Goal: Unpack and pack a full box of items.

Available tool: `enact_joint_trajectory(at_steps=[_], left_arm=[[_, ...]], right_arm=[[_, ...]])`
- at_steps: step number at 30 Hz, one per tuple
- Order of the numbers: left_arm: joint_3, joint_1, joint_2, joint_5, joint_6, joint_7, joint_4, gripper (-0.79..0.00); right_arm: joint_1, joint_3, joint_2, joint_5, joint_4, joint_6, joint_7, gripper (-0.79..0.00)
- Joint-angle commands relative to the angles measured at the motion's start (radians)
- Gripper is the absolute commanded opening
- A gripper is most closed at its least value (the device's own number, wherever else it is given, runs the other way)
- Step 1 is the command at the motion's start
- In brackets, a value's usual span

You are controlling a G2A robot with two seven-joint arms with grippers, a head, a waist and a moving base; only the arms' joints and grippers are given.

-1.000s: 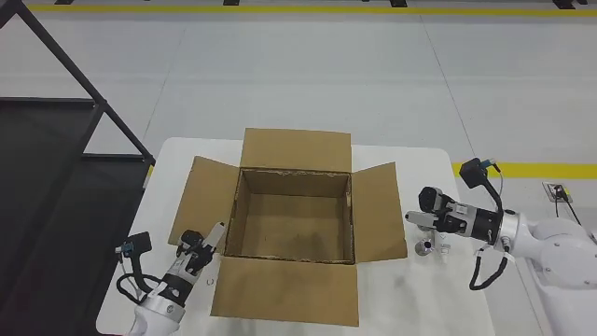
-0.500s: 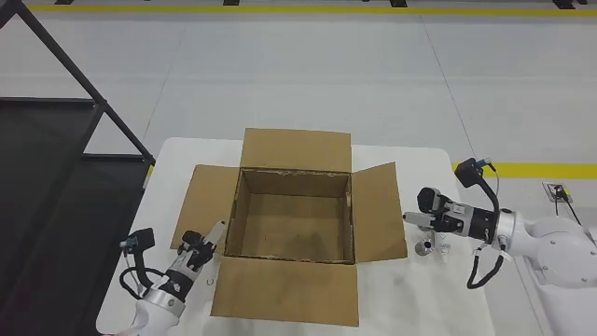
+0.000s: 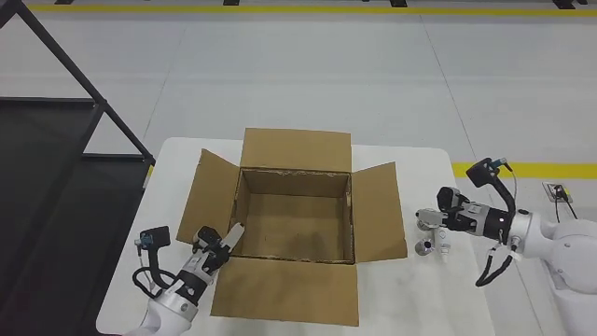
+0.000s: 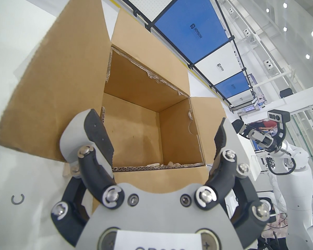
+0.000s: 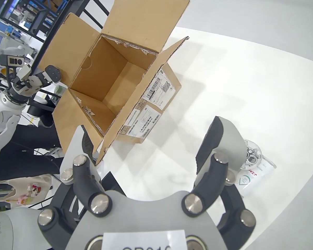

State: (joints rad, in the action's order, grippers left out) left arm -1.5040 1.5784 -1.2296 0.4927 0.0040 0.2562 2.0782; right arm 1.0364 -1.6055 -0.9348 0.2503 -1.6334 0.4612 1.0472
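Cardboard box (image 3: 294, 184) sits open in the middle of the white table (image 3: 410, 294), all four flaps spread, and from where I stand its inside looks bare down to the floor, apart from a few torn scraps along the rim. The left gripper (image 3: 222, 241) hangs at the near left corner of the box, just beside the left flap (image 3: 210, 196), which stands tilted up rather than lying flat; its fingers are spread wide with nothing between them. The right gripper (image 3: 427, 227) is off to the other side, apart from the right flap, fingers likewise parted and empty, with a round metal part and a white printed tube lying on the table just beside it. A little snap ring (image 4: 17, 199) lies loose on the table near the left arm. I'd judge the emptying finished or nearly so, and the packing not yet begun, since nothing lies in the box.
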Motion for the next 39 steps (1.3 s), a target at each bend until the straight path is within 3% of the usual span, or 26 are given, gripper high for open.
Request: enact_joint_trajectory(at_steps=[1,5,8,13,19,23,32,39], left_arm=[[0.009,-0.004,0.000,0.004,-0.005,0.005,0.007,0.000],[0.037,-0.019,-0.001,0.024,-0.014,0.016,0.016,0.000],[0.057,-0.024,-0.002,0.041,-0.022,0.015,0.023,0.000],[0.057,-0.019,-0.003,0.033,-0.021,-0.012,0.032,0.000],[0.042,-0.018,-0.003,0.025,-0.023,-0.016,0.033,0.000],[0.039,-0.022,-0.003,0.025,-0.019,-0.015,0.039,0.000],[0.044,-0.027,-0.003,0.025,-0.016,-0.009,0.039,0.000],[0.044,-0.027,-0.003,0.025,-0.016,-0.009,0.039,0.000]], right_arm=[[0.000,0.000,0.000,0.000,0.000,0.000,0.000,0.000],[0.002,0.001,0.000,0.003,-0.002,-0.001,-0.004,0.000],[0.016,0.001,0.006,0.130,-0.036,-0.016,-0.019,0.000],[0.066,-0.016,0.020,0.461,-0.090,-0.202,-0.015,0.000],[0.097,0.010,0.026,0.669,-0.070,-0.326,0.028,0.000],[0.066,0.057,0.025,0.680,-0.036,-0.304,0.098,0.000],[0.066,0.057,0.025,0.680,-0.036,-0.304,0.098,0.000],[0.029,0.150,0.013,0.725,0.015,-0.347,0.053,0.000]])
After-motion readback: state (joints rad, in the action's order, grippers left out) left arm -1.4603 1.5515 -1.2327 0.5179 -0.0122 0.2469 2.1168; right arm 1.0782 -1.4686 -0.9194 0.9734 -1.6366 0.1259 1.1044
